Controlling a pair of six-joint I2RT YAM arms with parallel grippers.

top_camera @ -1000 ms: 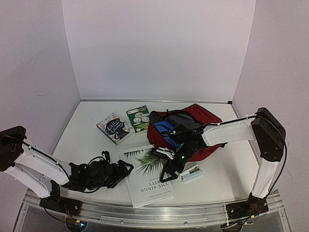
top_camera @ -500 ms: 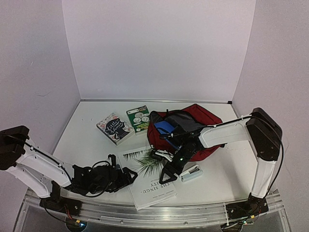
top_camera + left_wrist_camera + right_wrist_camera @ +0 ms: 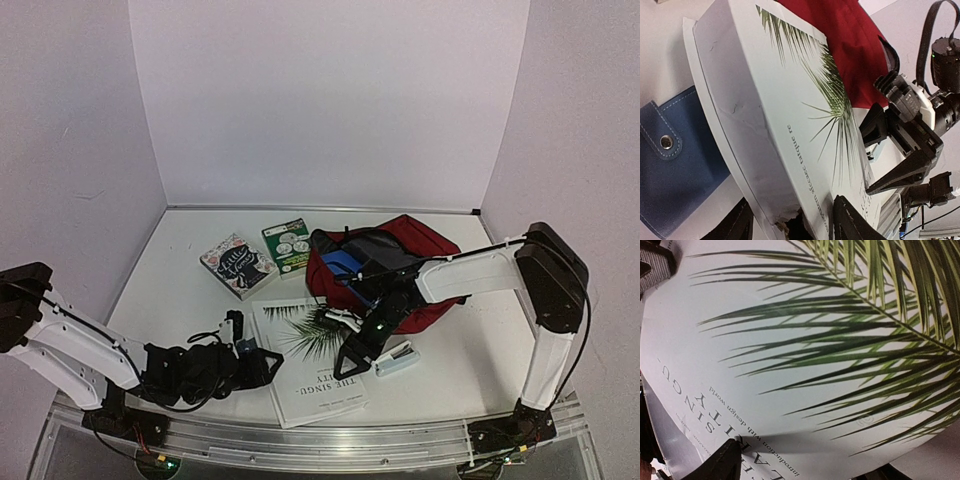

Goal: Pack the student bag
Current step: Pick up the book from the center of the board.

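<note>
Your left gripper (image 3: 265, 362) and right gripper (image 3: 352, 360), jaws apart, flank the unpacked palm book (image 3: 315, 385); the student bag (image 3: 430, 240) beyond gapes, part-filled.

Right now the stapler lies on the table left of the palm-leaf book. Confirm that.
Wrong side: the stapler lies on the table right of the palm-leaf book, not left. The top external view shows it.
</note>
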